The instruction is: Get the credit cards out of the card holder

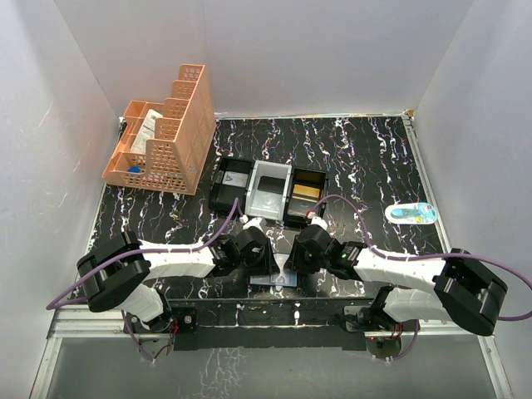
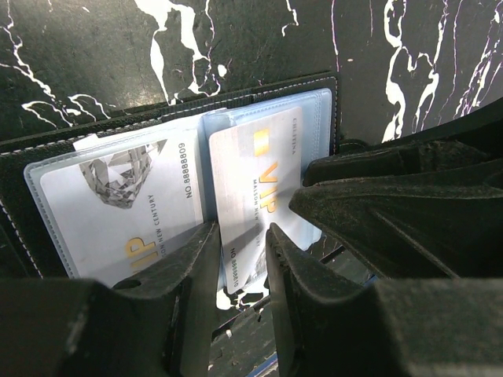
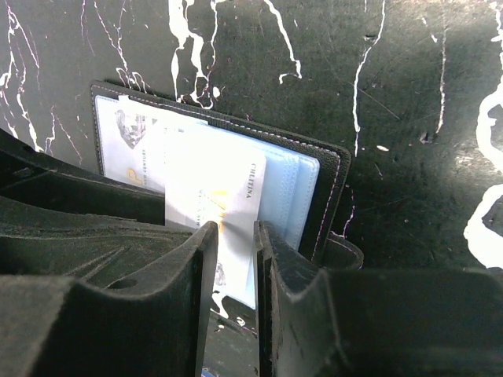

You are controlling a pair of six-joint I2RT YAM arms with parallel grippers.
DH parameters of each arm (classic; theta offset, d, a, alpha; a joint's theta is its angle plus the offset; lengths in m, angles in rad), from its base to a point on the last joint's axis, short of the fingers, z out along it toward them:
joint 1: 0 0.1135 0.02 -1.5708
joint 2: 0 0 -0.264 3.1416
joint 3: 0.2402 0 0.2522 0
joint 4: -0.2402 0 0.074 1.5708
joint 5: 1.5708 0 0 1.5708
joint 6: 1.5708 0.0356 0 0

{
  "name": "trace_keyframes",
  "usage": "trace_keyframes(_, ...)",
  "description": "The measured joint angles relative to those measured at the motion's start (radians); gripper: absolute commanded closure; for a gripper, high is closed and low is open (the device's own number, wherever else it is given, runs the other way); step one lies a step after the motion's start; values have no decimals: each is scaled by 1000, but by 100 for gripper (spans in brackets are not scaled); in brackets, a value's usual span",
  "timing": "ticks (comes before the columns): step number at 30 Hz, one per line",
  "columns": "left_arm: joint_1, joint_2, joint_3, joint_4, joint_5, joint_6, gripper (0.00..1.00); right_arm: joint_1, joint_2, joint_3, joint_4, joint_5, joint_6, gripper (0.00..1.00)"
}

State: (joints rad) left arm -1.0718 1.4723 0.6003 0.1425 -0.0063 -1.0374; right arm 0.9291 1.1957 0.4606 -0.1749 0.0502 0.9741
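Note:
The card holder (image 1: pixel 279 281) lies open on the black marbled table near its front edge, between my two grippers. In the left wrist view its black-edged panel (image 2: pixel 102 129) holds clear blue sleeves; one VIP card (image 2: pixel 118 200) sits in the left sleeve. A second VIP card (image 2: pixel 251 188) sticks partly out of the right sleeve. My left gripper (image 2: pixel 241 236) has its jaws a narrow gap apart over this card. My right gripper (image 3: pixel 236 229) is also narrowly open over the same card (image 3: pixel 216 184), opposite the left one. Neither clamps it. Both grippers (image 1: pixel 272 268) (image 1: pixel 288 268) meet tip to tip.
A black-and-white three-compartment tray (image 1: pixel 249 198) stands just behind the grippers. An orange mesh organizer (image 1: pixel 166 137) stands at the back left. A small blue and white object (image 1: pixel 413 213) lies at the right. White walls close in the table.

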Motion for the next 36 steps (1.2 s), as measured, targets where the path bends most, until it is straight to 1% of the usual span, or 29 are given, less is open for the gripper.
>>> trace_keyframes(4,0,0,0,0,0,0,73,0,0,0,0,3,1,76)
trace_keyframes(15,0,-4,-3,10,-3,-18,86,0,0,0,0,8,1,76)
trace_keyframes(18,0,-21,-31,42,-9,-42,89,0,0,0,0,8,1,76)
trace_keyframes(22,0,-39,-77,101,-10,-71,90,0,0,-1,1,8,1,76)
trace_keyframes(24,0,-40,-89,125,-8,-79,90,0,0,-1,1,8,2,76)
trace_keyframes(31,2,-40,-135,218,9,-103,80,0,-1,-7,13,7,4,76)
trace_keyframes(36,7,-40,-181,315,30,-132,82,-1,-1,-17,34,7,10,76)
